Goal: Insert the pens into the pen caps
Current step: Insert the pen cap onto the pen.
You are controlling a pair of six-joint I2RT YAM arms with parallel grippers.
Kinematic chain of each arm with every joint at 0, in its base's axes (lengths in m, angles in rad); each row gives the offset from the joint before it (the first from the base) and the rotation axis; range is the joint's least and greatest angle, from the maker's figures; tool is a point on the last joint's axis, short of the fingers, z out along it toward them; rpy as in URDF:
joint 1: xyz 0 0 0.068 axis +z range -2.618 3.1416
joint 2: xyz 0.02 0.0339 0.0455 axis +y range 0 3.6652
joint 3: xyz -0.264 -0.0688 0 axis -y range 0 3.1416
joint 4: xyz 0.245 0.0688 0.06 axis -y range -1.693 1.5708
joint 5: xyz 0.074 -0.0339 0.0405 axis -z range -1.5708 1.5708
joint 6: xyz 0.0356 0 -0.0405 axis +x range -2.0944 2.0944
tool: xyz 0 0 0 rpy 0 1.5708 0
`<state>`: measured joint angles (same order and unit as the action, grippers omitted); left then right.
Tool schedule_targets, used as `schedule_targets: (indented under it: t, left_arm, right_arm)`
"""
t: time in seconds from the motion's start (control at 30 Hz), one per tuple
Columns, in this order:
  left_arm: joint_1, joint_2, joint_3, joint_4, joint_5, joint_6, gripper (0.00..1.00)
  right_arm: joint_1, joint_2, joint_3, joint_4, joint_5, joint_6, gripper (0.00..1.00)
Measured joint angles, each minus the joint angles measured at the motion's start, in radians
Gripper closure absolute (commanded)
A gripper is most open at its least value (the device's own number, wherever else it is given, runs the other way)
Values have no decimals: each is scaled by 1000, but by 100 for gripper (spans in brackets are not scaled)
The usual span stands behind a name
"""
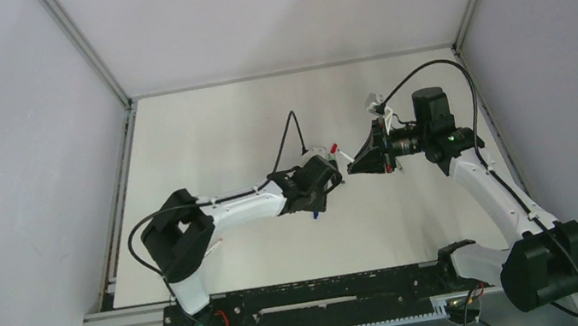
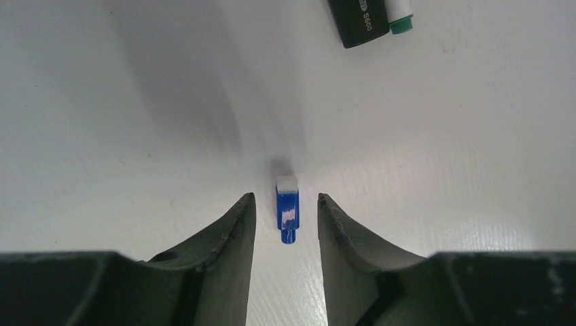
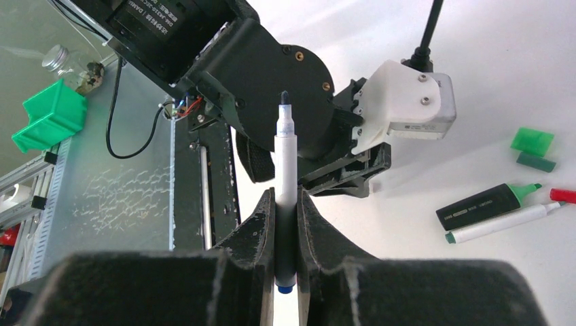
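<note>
White table (image 1: 261,115), grey walls round it. Left gripper (image 2: 284,198) is down near the table with its jaws partly open, straddling the blue pen cap (image 2: 288,210). Cap lies flat on the table between the fingers, gap on both sides, not touching. Right gripper (image 3: 286,193) is clamped narrow on the blue-ended pen (image 3: 285,149): white barrel, dark bare tip, held off the table with the tip pointing toward the left arm. Off to the side on the table: black highlighter (image 3: 479,207) with a green tip, green-ended pen (image 3: 499,224) just beside it. Green cap (image 3: 532,141) and dark green cap (image 3: 535,161) are near each other. A red piece sits at the frame edge, can't tell what.
</note>
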<state>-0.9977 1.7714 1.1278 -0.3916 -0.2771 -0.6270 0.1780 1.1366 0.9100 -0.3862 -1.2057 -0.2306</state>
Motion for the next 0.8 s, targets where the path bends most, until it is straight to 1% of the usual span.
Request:
schedule_targets:
  t: [0.27,0.8]
  left_arm:
    - [-2,74,73,-76,6,24,62]
    - [-2,153,164,-177,19,61,72]
  right_arm:
    - [0,-3,0,0,0,0,100]
    - [0,-14,0,0,0,0,100]
